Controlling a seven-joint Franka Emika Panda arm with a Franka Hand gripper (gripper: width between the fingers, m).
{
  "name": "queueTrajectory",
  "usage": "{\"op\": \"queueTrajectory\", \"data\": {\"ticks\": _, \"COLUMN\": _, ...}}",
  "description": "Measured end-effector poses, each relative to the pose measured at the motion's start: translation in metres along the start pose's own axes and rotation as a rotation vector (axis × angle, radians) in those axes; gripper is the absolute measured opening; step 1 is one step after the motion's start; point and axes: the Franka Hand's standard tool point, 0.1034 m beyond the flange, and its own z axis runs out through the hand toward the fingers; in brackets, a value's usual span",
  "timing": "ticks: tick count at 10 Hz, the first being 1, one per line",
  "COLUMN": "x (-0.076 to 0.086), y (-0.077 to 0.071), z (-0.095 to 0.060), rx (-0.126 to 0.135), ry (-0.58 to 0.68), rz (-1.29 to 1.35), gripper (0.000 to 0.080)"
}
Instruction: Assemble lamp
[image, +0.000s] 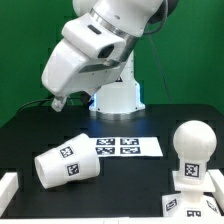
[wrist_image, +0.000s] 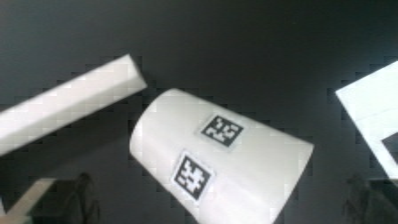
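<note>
On the black table (image: 30, 135), toward the exterior view's left, the shade (image: 66, 163) lies on its side, tags facing up and outward, its narrow end turned toward the exterior view's left; lying so, it offers its tapered wall to a grasp from above. At the exterior view's right, the bulb (image: 191, 143) stands upright on the base (image: 196, 183), seemingly already seated, which suggests the shade is the remaining part. Between them, further back, the marker board (image: 126, 146) lies flat, apart from both. The arm (image: 100, 40) hangs high over the table's rear, tilted down toward the shade. In the wrist view the shade (wrist_image: 222, 150) fills the centre, showing that the camera is aimed at it for an approach; two dark fingers (wrist_image: 39, 200) appear at the frame edge with a gap between them, clear of the shade. The gripper (image: 58, 102) therefore appears released and holds nothing. A white strip (wrist_image: 71, 98) crosses the wrist view beside the shade; its identity is unclear.
</note>
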Motion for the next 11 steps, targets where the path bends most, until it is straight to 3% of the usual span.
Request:
{"op": "queueTrajectory", "data": {"ticks": 4, "x": 0.004, "y": -0.001, "z": -0.001, "rx": 0.012, "ry": 0.007, "rz": 0.290, "gripper": 0.0699}}
{"op": "queueTrajectory", "data": {"ticks": 5, "x": 0.000, "y": 0.005, "z": 0.002, "rx": 0.040, "ry": 0.014, "rz": 0.436, "gripper": 0.0699}}
{"op": "queueTrajectory", "data": {"ticks": 6, "x": -0.004, "y": 0.009, "z": 0.007, "rx": 0.088, "ry": 0.020, "rz": 0.559, "gripper": 0.0699}}
{"op": "queueTrajectory", "data": {"ticks": 8, "x": -0.014, "y": 0.014, "z": 0.012, "rx": 0.258, "ry": 0.025, "rz": 0.829, "gripper": 0.0699}}
{"op": "queueTrajectory", "data": {"ticks": 9, "x": -0.025, "y": 0.028, "z": 0.016, "rx": 0.298, "ry": 0.048, "rz": 0.908, "gripper": 0.0699}}
{"op": "queueTrajectory", "data": {"ticks": 10, "x": -0.025, "y": 0.040, "z": 0.023, "rx": 0.237, "ry": 0.124, "rz": 0.926, "gripper": 0.0699}}
{"op": "queueTrajectory", "data": {"ticks": 11, "x": -0.019, "y": 0.028, "z": 0.029, "rx": 0.211, "ry": 0.172, "rz": 0.943, "gripper": 0.0699}}
